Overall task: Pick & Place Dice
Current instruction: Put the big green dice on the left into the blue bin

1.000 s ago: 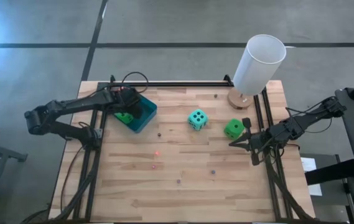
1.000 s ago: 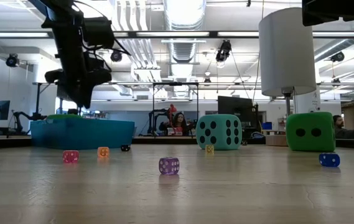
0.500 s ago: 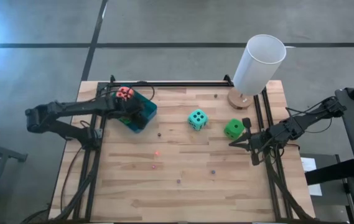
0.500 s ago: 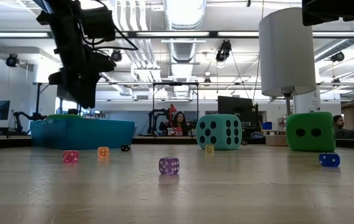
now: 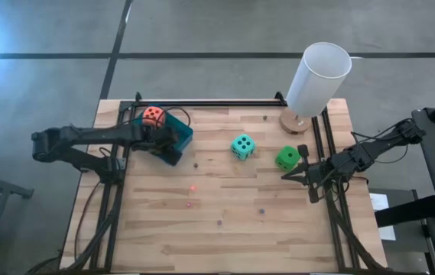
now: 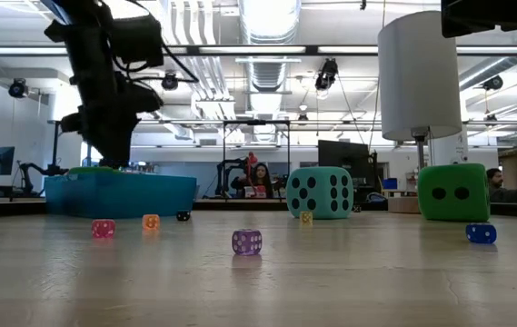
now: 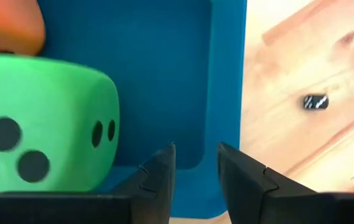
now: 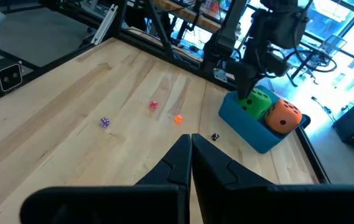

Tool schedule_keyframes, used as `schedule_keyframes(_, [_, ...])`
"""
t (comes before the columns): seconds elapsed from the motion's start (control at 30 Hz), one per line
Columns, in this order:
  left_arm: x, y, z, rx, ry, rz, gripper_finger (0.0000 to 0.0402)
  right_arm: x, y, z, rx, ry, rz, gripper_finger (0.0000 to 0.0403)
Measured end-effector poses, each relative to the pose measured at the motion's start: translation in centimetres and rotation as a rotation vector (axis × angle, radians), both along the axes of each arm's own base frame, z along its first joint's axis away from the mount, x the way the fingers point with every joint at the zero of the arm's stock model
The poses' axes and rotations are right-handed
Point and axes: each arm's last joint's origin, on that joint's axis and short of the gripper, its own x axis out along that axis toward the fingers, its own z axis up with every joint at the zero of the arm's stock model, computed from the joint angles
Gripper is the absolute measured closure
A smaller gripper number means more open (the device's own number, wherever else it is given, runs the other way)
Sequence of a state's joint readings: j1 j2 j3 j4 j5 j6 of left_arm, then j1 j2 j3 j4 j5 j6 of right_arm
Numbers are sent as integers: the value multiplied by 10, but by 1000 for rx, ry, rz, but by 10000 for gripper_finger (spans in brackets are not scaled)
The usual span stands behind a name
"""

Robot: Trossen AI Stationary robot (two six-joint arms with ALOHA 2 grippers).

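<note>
The left hand (image 7: 194, 177) is hovering over the near wall of the blue plastic tray (image 5: 180, 139), its two dark fingers (image 7: 159, 174) standing a little apart with nothing between them. Just beside those fingers, inside the tray, a bright green soft cube with dark pips (image 7: 46, 124) is sitting, and an orange-red soft cube with dark pips (image 5: 153, 114) is lying against it at the tray's far end. In the right wrist view both cubes are showing side by side above the tray's rim. The tray is resting at the left rear part of the pale wooden bench (image 5: 225, 229).

Outward from the tray, a tiny black die (image 7: 316, 102) is lying on the bench just past the tray wall. Near the middle of the bench a teal soft cube with dark pips (image 5: 241, 146) is sitting, and to its right a second bright green soft cube (image 5: 286, 158) is lying well apart from the tray. Several tiny coloured dice, among them a purple one (image 6: 246, 242), are scattered across the bench. A tall white cylinder on a round wooden base (image 5: 316, 79) is standing at the right rear corner.

The right hand (image 5: 287, 176) is waiting at the bench's right edge, just beside the second green cube, its fingers (image 8: 178, 163) pressed together on nothing.
</note>
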State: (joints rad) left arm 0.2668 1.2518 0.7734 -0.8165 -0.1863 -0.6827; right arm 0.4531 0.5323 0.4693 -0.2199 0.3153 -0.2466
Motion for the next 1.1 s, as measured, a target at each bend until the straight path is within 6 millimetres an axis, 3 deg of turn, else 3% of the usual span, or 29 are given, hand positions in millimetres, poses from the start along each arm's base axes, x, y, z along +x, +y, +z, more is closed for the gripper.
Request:
schedule_keyframes(0.2, [-1,-1,-11,-6,-22,-4,281,0,0,0,0,0,0,394])
schedule_keyframes(1.1, [-15,6,-13,280,135,151,282,0,0,0,2,0,0,394])
